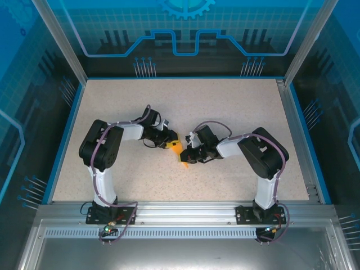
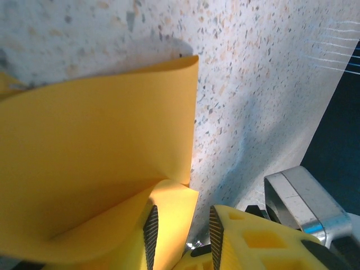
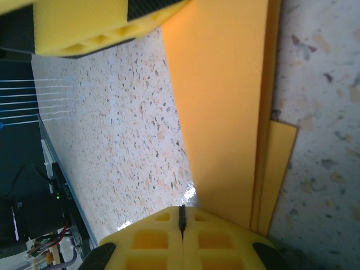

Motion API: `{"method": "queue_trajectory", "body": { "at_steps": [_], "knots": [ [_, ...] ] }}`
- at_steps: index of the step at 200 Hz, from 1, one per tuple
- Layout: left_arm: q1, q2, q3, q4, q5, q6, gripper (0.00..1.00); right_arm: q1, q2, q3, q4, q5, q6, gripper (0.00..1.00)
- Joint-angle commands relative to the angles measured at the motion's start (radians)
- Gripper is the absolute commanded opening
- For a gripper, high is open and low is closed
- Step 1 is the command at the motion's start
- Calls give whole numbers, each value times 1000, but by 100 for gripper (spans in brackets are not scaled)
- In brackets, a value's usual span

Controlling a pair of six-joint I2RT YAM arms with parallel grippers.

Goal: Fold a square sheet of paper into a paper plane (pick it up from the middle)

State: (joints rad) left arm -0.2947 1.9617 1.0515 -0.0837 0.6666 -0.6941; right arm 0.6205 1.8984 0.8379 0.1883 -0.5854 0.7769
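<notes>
The square sheet of paper [image 1: 178,151] is orange-yellow and lies folded at the middle of the table, between the two gripper tips. In the left wrist view the paper [image 2: 95,140] curls upward. One flap stands in the gap of my left gripper [image 2: 183,236], resting against the left pad [image 2: 150,236]. The jaws stand apart, not clamped. My left gripper [image 1: 169,140] reaches the paper from the left. My right gripper [image 1: 187,156] comes from the right. Its jaws [image 3: 181,216] are shut with nothing between them, the tip at the edge of the layered paper [image 3: 225,112].
The speckled table top [image 1: 236,112] stretches around the paper on all sides. A blue rim [image 1: 63,135] and aluminium frame posts [image 1: 306,42] bound it. The arm bases sit on the metal rail [image 1: 185,211] at the near edge. A left finger [image 3: 84,28] shows in the right wrist view.
</notes>
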Motion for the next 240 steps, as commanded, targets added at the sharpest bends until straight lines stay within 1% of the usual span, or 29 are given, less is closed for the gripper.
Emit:
{"method": "queue_trajectory", "body": {
  "at_steps": [1,29,42,56,91,116,137,147,157,167,176,183,196,204,220,240],
  "knots": [
    [85,43,41,23,-134,81,33,-18,79,-59,-211,89,-28,0],
    [124,43,56,26,-110,111,34,-17,82,-59,-207,81,-27,0],
    [144,47,67,35,-82,131,36,-18,84,-60,-204,78,-24,0],
    [165,57,84,26,-81,153,36,-19,85,-63,-195,74,-19,0],
    [212,67,111,30,-64,155,37,-18,93,-60,-177,64,-7,0],
    [224,8,123,6,-63,141,38,-16,87,-51,-151,54,10,0],
    [221,-71,123,-59,-85,118,39,1,43,-60,-40,29,61,1],
    [210,-119,104,-85,-114,111,40,14,-5,-65,20,19,72,4],
    [188,-169,102,-163,-156,123,44,19,-79,-76,29,60,74,10],
    [157,-212,98,-233,-208,126,46,8,-152,-82,-15,111,55,16],
    [126,-239,96,-296,-251,125,48,-12,-220,-82,-76,154,26,19],
    [104,-256,92,-328,-274,126,53,-36,-264,-85,-114,183,1,22],
    [63,-273,81,-373,-327,101,59,-80,-324,-96,-150,207,-44,29],
    [39,-272,75,-381,-334,77,62,-102,-337,-91,-172,204,-73,33],
    [-20,-243,89,-403,-338,46,64,-126,-314,-40,-256,231,-123,34],
    [-94,-185,151,-478,-394,35,65,-125,-234,30,-266,175,-157,38]
  ]
}}
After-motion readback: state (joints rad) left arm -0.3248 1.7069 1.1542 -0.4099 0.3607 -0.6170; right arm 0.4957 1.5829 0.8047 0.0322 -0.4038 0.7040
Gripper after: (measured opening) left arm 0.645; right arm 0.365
